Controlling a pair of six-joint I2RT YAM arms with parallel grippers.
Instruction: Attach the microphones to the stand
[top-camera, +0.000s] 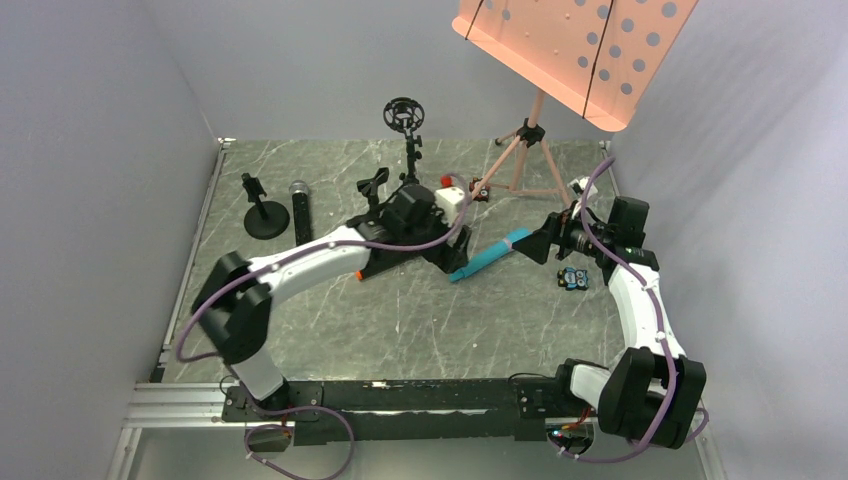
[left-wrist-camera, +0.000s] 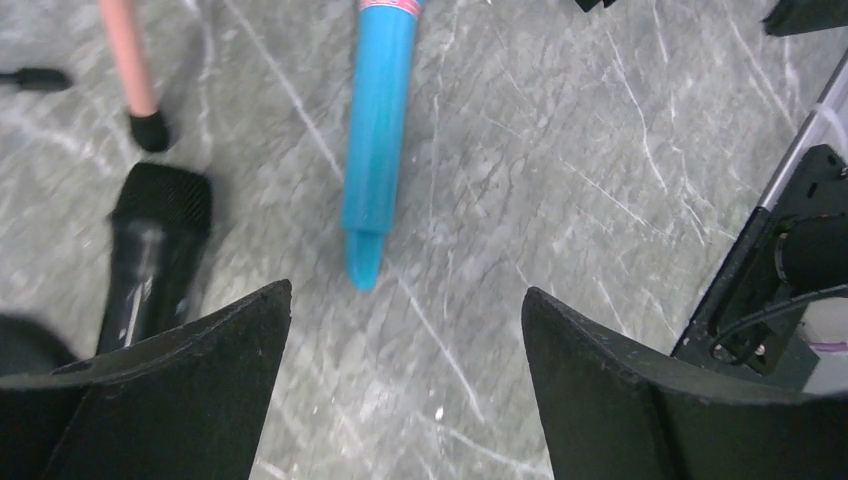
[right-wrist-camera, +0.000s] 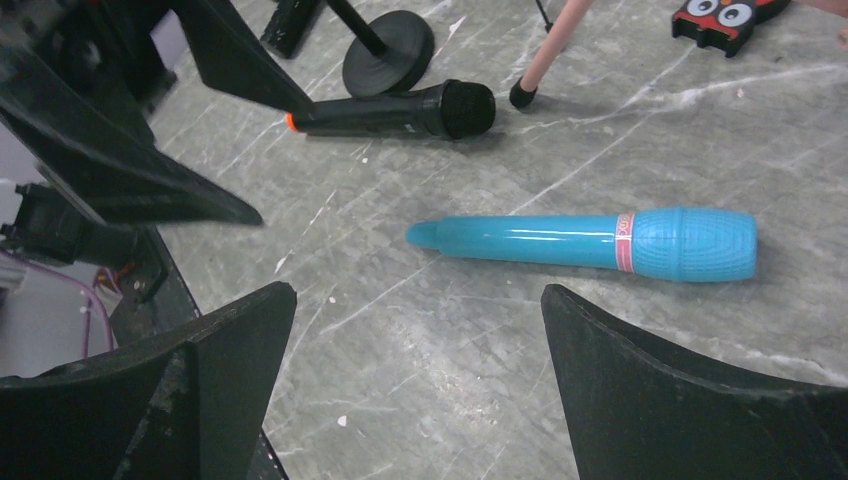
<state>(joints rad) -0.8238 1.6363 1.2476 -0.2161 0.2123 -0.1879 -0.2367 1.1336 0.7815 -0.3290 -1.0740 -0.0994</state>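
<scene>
both arms reach forward from the near edge of the grey marbled table top (top-camera: 420, 330). the left gripper (left-wrist-camera: 407, 290) is spread wide and holds nothing. the tapered tail of the bright cyan-blue plastic microphone (left-wrist-camera: 377, 130) lies on the surface just ahead of its jaws. the right gripper (right-wrist-camera: 419, 288) is also spread and empty, hanging above the same microphone. that microphone lies flat about mid-table, a little right of centre, touching neither tool.

the step in hand looks like picking up this cyan microphone. one gripper should straddle the straight barrel squarely, not the slippery taper, and pinch near the middle so it does not swing. the two tools are close together, so the other arm would do best to hold back.

farther left, the long black microphone with an orange end (right-wrist-camera: 390, 110) lies partly under the left arm, its head near a pink tripod foot (right-wrist-camera: 525, 92). toward the far left corner, the black microphone with a silver mesh head (top-camera: 300, 205) lies beside a small black round-based stand (top-camera: 265, 215). by the far edge stands a black ring-mount stand (top-camera: 405, 115). no stand carries a microphone yet.
</scene>
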